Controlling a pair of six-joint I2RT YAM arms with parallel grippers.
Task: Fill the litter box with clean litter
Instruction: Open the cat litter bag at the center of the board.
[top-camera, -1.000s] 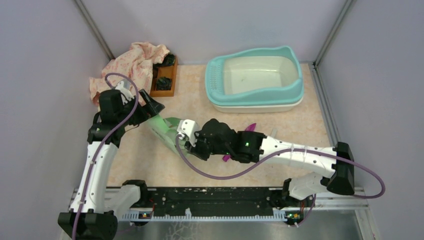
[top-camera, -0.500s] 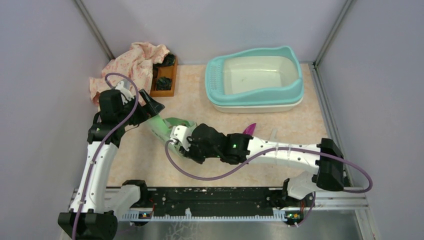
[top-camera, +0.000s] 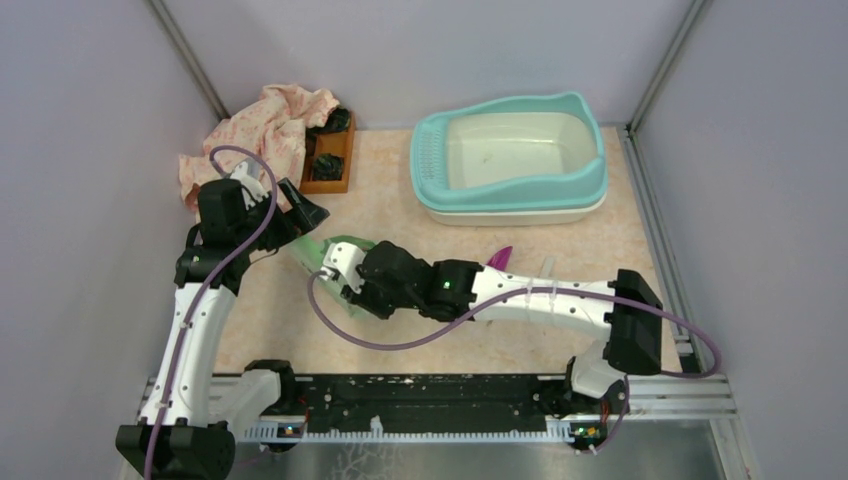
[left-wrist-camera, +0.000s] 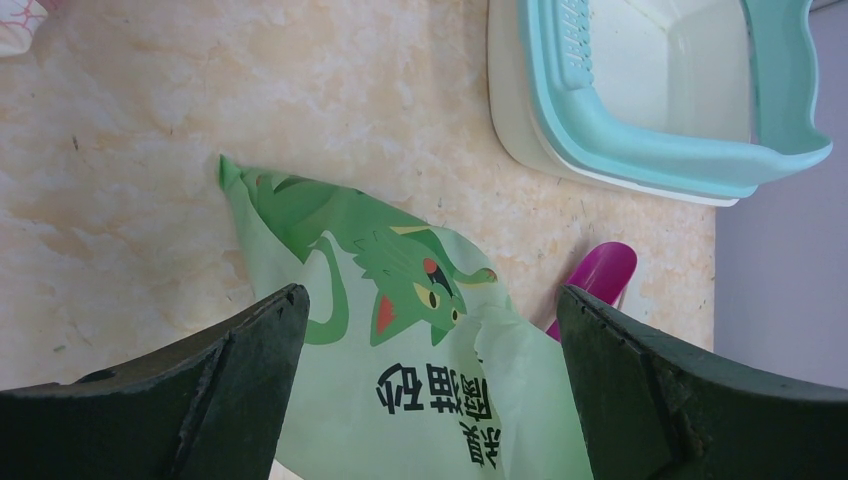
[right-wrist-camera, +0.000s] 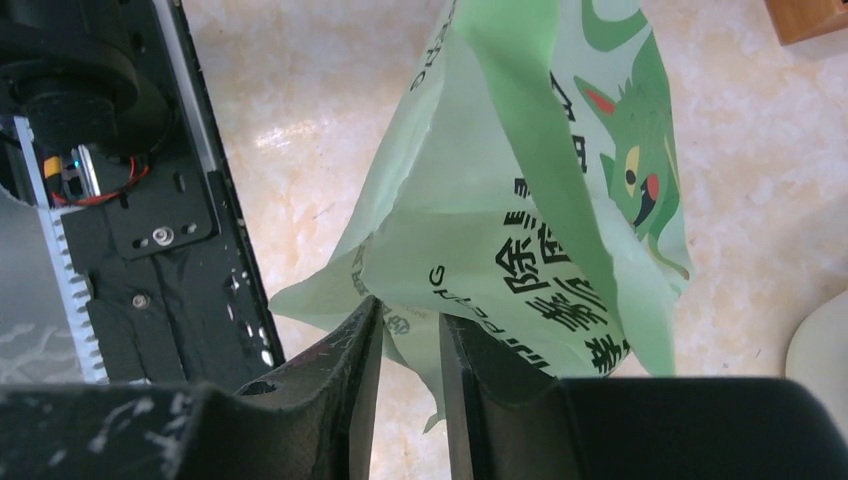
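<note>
The litter box (top-camera: 598, 150) stands at the far right of the table (top-camera: 380, 190), against the back wall. Its holed teal ledge is at the left end and its cream basin shows bare. From the left wrist it sits in the upper right corner (left-wrist-camera: 640, 160), well apart from the fingers.

Nearer the arms, a purple scoop (top-camera: 501, 255) lies on the table between the box and a pale green bag (top-camera: 335, 250), partly hidden behind the right arm. The bag lies at the left middle of the table, printed with a green cat and dark lettering (left-wrist-camera: 400, 330).

The right gripper (right-wrist-camera: 408, 318) reaches across from the right. Its fingers are drawn close together with the bag showing beyond the narrow gap, so it is not pinching the bag's edge. The left gripper (left-wrist-camera: 430, 400) hangs over the bag's other end with its fingers spread wide. Whether they touch the bag cannot be told.

In the far left corner a brown wooden tray (top-camera: 328, 155) holds dark lumps, with a pink flowered cloth (top-camera: 260, 130) bunched beside it.
</note>
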